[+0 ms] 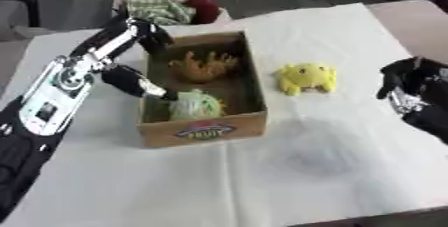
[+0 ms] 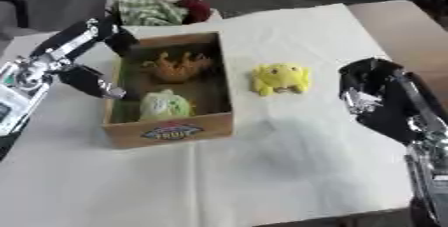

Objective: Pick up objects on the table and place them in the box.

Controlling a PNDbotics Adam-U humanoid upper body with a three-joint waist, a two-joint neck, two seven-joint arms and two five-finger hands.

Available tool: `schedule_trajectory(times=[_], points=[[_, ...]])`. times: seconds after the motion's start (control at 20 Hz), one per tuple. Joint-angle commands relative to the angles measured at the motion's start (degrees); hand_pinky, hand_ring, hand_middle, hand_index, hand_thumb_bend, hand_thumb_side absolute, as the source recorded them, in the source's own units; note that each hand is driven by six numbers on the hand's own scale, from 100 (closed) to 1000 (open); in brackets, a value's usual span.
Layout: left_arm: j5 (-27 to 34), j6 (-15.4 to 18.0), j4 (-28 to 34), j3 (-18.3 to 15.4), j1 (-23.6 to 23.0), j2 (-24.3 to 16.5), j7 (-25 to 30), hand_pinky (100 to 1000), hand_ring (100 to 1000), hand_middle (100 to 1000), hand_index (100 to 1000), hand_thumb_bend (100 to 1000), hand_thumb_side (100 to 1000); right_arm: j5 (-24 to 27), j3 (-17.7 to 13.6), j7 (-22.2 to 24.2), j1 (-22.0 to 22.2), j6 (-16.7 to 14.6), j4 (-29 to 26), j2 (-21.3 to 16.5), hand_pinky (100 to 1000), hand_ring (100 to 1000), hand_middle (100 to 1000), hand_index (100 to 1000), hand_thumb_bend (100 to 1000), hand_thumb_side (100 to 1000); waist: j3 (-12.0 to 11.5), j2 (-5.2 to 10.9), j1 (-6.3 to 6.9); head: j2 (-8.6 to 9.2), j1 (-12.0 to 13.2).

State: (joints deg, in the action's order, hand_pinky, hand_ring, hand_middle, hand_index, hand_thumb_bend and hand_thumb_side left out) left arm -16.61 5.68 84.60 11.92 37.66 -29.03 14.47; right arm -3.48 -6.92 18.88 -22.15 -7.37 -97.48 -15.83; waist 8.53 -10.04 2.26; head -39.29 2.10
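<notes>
The white tabletop (image 1: 289,181) takes up most of the view, covered with a cloth and bare toward the near edge. On its left half stands the cardboard box (image 1: 206,132), open at the top, with a fruit label on its near wall.

The left arm reaches in from the left side and its hand (image 1: 140,82) hangs over the box's left wall. The fingers look straight and spread, one tip near the green toy (image 1: 196,105) in the near end of the box, and nothing seems to be held. The right hand (image 2: 378,93) sits at the right side of the tabletop, fingers curled downward around nothing that I can make out.

Inside the box, toward the far end, lies an orange toy (image 1: 203,66). The green one lies nearer the label, apart from it. A yellow toy (image 1: 307,77) is the only piece on the cloth, just right of the box and between it and the right hand.

To my eye the green toy is just in and the left hand is at the release. The yellow toy looks next. The right hand is closer, so it would need to open, come left over the toy and close round its soft body.
</notes>
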Motion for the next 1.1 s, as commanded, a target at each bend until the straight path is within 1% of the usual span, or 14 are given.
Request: schedule_trajectory(times=[0.05,0.2,0.35,0.55,0.7,0.8,0.9,1.0,1.05,1.1], points=[[3.0,-1.71,5.27,-3.6,-1.55,-1.99,-2.93,646,548,528,709,706,130,-0.89,0.47,-0.54,-3.39,-1.86,2.01,-4.61,509,491,452,657,100,231,-0.81,1.15,-0.42,-0.33,-0.76],[5.68,-3.62,9.63,-5.89,-5.23,-2.23,-5.61,642,544,524,706,680,102,-2.41,1.64,-0.96,-7.54,-3.96,5.99,-8.77,516,503,465,672,100,218,-2.38,1.25,-0.86,-0.3,-1.33],[8.35,-5.05,13.74,-7.38,-8.91,-2.29,-8.28,640,542,522,705,668,100,-4.09,3.23,-0.87,-11.8,-6.03,10.27,-13.08,527,519,487,692,100,207,-4.05,1.2,-1.35,-0.18,-2.06],[11.97,-6.39,16.54,-8.47,-12.97,-1.76,-11.89,638,539,519,704,653,100,-7.01,5.24,0.32,-16.63,-8.16,16.15,-16.96,544,554,529,715,100,198,-5.79,1.03,-1.9,0.14,-2.98],[14.66,-6.97,17.04,-9.14,-14.79,-1.01,-14.04,637,538,517,703,651,100,-9.62,6.33,1.89,-19.43,-9.14,20.52,-17.91,552,574,555,732,100,187,-6.72,0.89,-2.16,0.4,-3.26],[16.43,-7.1,17.26,-9.7,-15.76,-0.33,-15.01,632,532,511,700,643,100,-11.43,6.76,3.32,-21.1,-8.98,23.49,-17.84,567,609,592,752,100,187,-7.35,0.76,-2.31,0.62,-3.6],[17.56,-7.15,17.28,-9.91,-16.37,0.08,-15.36,633,532,512,700,643,100,-13.23,6.7,4.85,-22.56,-8.94,26.42,-17.34,571,617,599,756,100,187,-7.82,0.67,-2.37,0.76,-3.95],[18.0,-7.14,17.29,-9.99,-16.55,0.17,-15.42,633,532,512,700,643,100,-15.09,6.37,5.29,-23.64,-10.23,29.43,-16.83,571,617,599,756,100,187,-7.93,0.67,-2.37,0.77,-4.02],[18.13,-7.14,17.28,-10.05,-16.65,0.25,-15.44,633,533,512,702,640,100,-15.95,6.34,5.16,-24.01,-10.98,30.92,-16.57,617,701,671,804,100,190,-8.01,0.64,-2.38,0.81,-4.06],[18.5,-7.04,17.33,-10.24,-17.07,0.84,-15.49,633,533,512,702,639,100,-16.8,6.69,5.46,-24.06,-11.01,32.37,-16.1,621,709,677,807,100,191,-8.52,0.57,-2.42,0.91,-4.32]])
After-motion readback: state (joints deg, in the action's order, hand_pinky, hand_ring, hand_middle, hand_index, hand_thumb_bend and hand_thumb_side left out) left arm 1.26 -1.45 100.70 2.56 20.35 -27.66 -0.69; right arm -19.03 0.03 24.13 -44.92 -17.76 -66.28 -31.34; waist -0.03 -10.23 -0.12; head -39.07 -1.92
